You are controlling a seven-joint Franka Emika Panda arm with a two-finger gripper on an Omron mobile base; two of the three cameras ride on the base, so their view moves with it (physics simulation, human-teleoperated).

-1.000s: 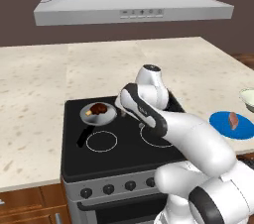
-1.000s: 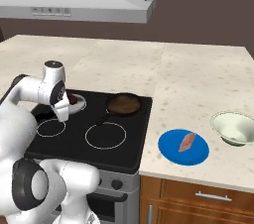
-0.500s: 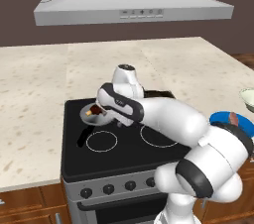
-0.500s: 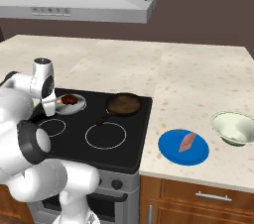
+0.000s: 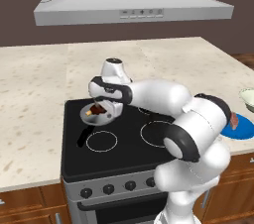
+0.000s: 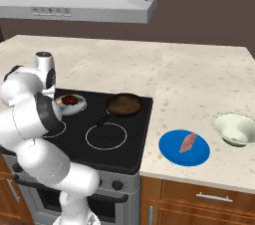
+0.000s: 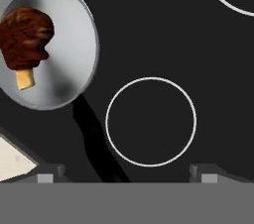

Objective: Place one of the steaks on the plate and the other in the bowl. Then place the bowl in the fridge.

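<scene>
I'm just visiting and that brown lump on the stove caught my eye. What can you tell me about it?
The brown lump is a dark, rough-looking piece of cooked meat with a small yellowish stub sticking out of one end. It lies inside a shallow silver-grey pan with a black handle, which sits on the black stovetop near its back left burner. It rests on the pan's floor, off-centre. The robot's hand hangs above, open, not touching it.

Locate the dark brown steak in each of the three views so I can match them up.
Left base view: the brown steak lies in the silver pan on the stove's back left, just under the arm.
Right base view: the steak sits at the left, in the same pan.
Hand view: the steak is at upper left, inside the pan.
Shared landmark: the pan's black handle.
</scene>
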